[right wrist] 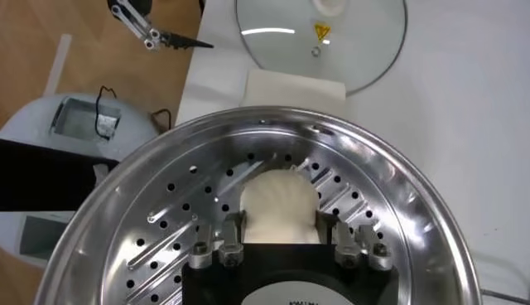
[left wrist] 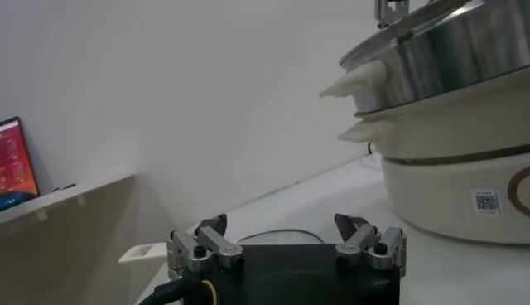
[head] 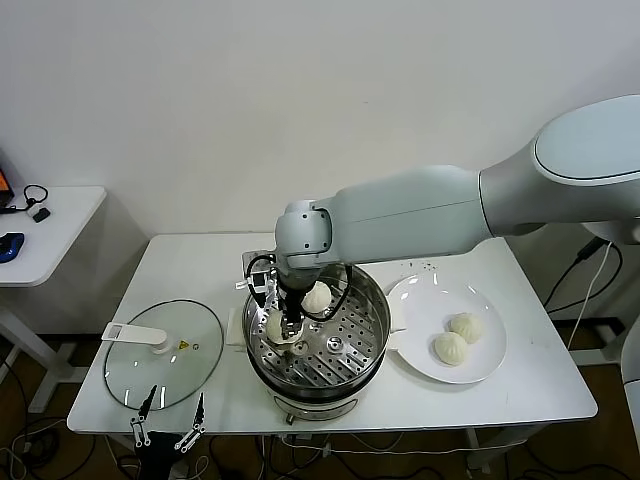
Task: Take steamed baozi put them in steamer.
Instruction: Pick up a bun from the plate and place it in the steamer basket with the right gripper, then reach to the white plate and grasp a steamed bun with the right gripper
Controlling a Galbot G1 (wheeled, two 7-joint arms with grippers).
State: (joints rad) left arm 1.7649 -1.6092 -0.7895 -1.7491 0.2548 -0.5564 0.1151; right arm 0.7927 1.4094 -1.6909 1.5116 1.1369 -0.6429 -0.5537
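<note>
The steamer (head: pixel 372 305) is a shiny steel pot with a perforated tray, at the table's middle. My right gripper (head: pixel 284 326) reaches down into it and is letting go of a cream-white baozi (head: pixel 273 329) at the tray's left side. In the right wrist view the fingers (right wrist: pixel 233 229) are at both sides of this baozi (right wrist: pixel 279 203) low over the tray (right wrist: pixel 182 224). A second baozi (head: pixel 317 296) lies at the back of the tray. Two more baozi (head: pixel 466 326) (head: pixel 449 348) lie on the white plate (head: pixel 420 295) to the right. My left gripper (head: pixel 168 420) is open and empty at the table's front edge.
A glass lid (head: pixel 175 350) with a white handle (head: pixel 135 335) lies flat left of the steamer; it also shows in the right wrist view (right wrist: pixel 323 33). The left wrist view shows the steamer's side (left wrist: pixel 447 50) and white base (left wrist: pixel 464 191). A small side table (head: pixel 40 225) stands far left.
</note>
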